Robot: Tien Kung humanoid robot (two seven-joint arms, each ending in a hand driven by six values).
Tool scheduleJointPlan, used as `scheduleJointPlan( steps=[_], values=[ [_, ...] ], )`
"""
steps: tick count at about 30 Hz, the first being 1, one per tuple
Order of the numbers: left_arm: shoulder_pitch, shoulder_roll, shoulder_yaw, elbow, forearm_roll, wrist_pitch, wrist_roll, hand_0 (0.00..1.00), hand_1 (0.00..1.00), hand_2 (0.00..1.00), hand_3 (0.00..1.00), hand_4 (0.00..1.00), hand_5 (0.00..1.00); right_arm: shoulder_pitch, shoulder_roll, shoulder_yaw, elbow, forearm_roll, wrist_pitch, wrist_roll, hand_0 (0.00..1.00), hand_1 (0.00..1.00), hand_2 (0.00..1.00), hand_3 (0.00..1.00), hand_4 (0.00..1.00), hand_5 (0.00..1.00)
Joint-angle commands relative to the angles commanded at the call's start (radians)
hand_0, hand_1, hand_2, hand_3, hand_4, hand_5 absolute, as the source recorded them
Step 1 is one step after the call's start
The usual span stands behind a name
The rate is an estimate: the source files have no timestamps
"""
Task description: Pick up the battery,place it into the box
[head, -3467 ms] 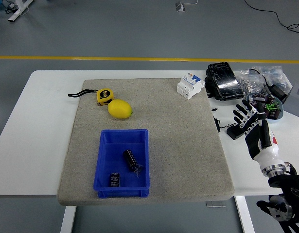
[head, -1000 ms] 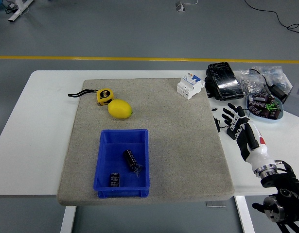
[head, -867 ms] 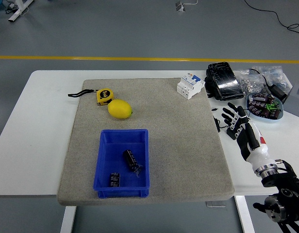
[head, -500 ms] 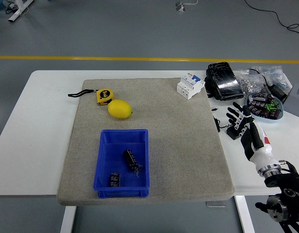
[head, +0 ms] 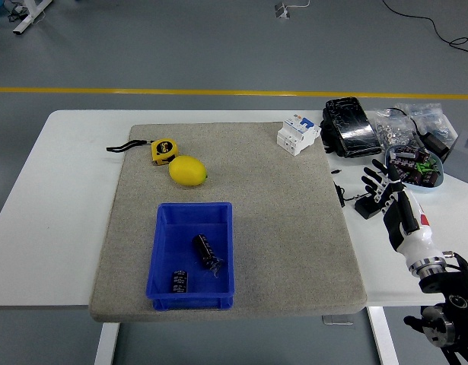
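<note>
While the right hand (head: 387, 190) hangs over the bare white tabletop (head: 74, 182) just off the right edge of the grey felt mat (head: 279, 220), its fingers are spread and it has hold of nothing. Left arm: not visible.

Two dark cylindrical batteries already lie inside the blue plastic box (head: 163, 251) at the mat's near-left: a longer black one (head: 205, 251) lying at an angle near the middle, a shorter black one (head: 179, 281) near the front wall. More dark cylindrical parts sit in the shallow pale-blue dish (head: 436, 180) just beyond the fingertips, at the right end of the table; too small to say whether they are the same battery type.

Judgement: the step in hand is a reach for the next battery, most likely from that dish.

- Come down over one piece that lies free of its neighbours; the dish looks crowded and you could drag two out.
- Close thumb against forefingers across the cylinder's width, not its ends, so it cannot roll out.
- Mind the small black block (head: 364, 207) beneath the hand and the clear bags of small parts (head: 393, 128) behind the dish.
- Carry across the mat clear of the yellow lemon (head: 188, 171), yellow tape measure (head: 163, 150) and white circuit breaker (head: 297, 134).
- Release low, over open box floor.
</note>
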Motion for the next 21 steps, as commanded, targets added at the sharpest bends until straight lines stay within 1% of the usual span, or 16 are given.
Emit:
scheduleJointPlan(
  steps=[21],
  values=[
    [-0.007, -0.003, -0.005, 0.002, 0.005, -0.002, 0.002, 0.709, 0.682, 0.751, 0.707, 0.767, 0.66, -0.003, -0.002, -0.025, -0.004, 0.008, -0.007, 0.001, 0.969, 0.884, 0.88, 0.905, 0.998, 0.998]
  ],
)
